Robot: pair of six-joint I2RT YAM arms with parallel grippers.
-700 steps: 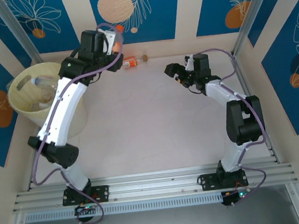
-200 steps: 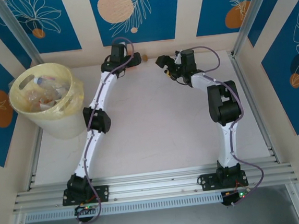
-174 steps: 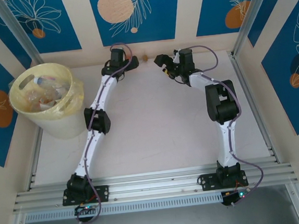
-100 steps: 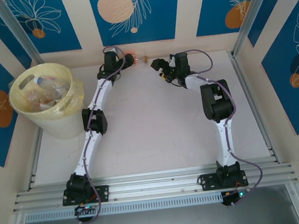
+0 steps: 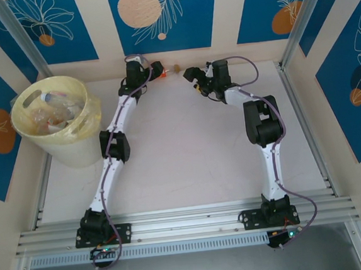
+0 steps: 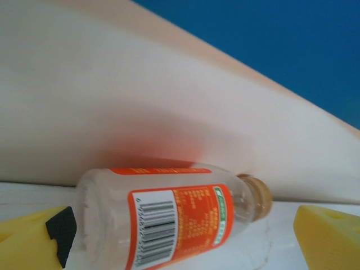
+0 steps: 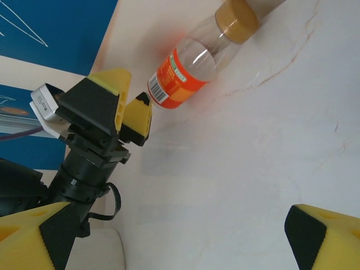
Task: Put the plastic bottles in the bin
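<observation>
Bottle (image 6: pixel 169 219) lay on side against back wall (image 6: pixel 112 84), right at tips of left gripper (image 6: pixel 180 239), jaws wide apart. Right gripper (image 7: pixel 177 230) jaws apart too, bottle farther ahead.

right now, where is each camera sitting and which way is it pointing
top external: above and behind the bases, looking down on the table and bin; both arms show whole, left gripper and right gripper near the far wall.
left wrist: on the left arm, facing the wall; the orange-labelled bottle lies between its yellow fingers.
right wrist: on the right arm, facing the left gripper across the table; own fingertips at the bottom corners.
shared: both wrist views see that bottle.
</observation>
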